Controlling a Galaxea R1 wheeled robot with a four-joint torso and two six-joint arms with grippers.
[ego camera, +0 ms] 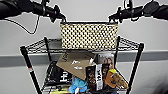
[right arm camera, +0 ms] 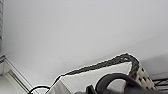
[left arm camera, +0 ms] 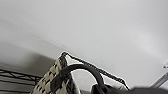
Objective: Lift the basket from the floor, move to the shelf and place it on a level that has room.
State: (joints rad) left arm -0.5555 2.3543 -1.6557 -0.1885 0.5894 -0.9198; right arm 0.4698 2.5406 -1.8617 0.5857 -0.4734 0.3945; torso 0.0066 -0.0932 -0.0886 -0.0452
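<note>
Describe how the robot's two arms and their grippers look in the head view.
Both arms are black and rounded, built of thick tube-like segments that narrow toward the wrists. The left gripper and right gripper are black too, with small dark fittings sticking up near the wrists. A thin black cable droops in a loop below the left arm against the pale wall.

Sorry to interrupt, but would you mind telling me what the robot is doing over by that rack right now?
The robot is handling a checkered woven basket with both arms, its left hand at one end and its right hand at the other, by the black loop handles. The basket is at the top tier of the black wire shelf, against the wall; whether it already rests on the grid is hard to tell. The lower tier is crowded with a cardboard box and toys.
</note>
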